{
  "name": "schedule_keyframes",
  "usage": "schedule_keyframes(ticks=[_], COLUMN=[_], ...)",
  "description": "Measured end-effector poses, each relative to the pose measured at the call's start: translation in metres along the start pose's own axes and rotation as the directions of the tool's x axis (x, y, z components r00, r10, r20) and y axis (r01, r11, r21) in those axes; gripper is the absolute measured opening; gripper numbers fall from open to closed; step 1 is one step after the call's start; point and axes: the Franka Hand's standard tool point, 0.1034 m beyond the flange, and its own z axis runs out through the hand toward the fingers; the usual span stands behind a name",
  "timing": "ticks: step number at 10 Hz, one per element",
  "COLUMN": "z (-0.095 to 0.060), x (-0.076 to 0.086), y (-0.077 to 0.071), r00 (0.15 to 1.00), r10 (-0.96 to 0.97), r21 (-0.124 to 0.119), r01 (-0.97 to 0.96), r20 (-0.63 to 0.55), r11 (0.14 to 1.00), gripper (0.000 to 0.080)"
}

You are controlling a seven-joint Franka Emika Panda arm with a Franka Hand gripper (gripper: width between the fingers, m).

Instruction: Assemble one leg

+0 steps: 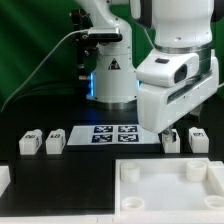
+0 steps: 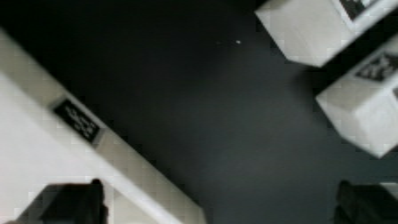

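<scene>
Though my pincer (image 1: pixel 177 127) gapes wide, nothing sits between its fingers (image 2: pixel 71 203). One leg (image 1: pixel 170 140) stands just beneath it (a twin (image 1: pixel 197 139) beside it), near the tray (image 1: pixel 150 164).

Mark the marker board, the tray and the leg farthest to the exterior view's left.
marker board (image 1: pixel 112 134): exterior view, centre of its tagged top face.
tray (image 1: pixel 160 193): exterior view, bare surface between the corner sockets.
leg (image 1: pixel 29 142): exterior view, far left, its front face.
</scene>
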Motion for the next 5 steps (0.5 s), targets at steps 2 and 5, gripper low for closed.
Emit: schedule_keyframes(ticks=[2,5], z=[0.009,0.02], x=[-0.004,-0.003], y=[-0.02,-0.062], r00=[0.956,0.792], r10=[0.293,0.61], r21=[0.0,0.018], r01=[-0.293,-0.61], r20=[-0.004,0.01], r11=[0.956,0.792], gripper=[0.0649,0.0649])
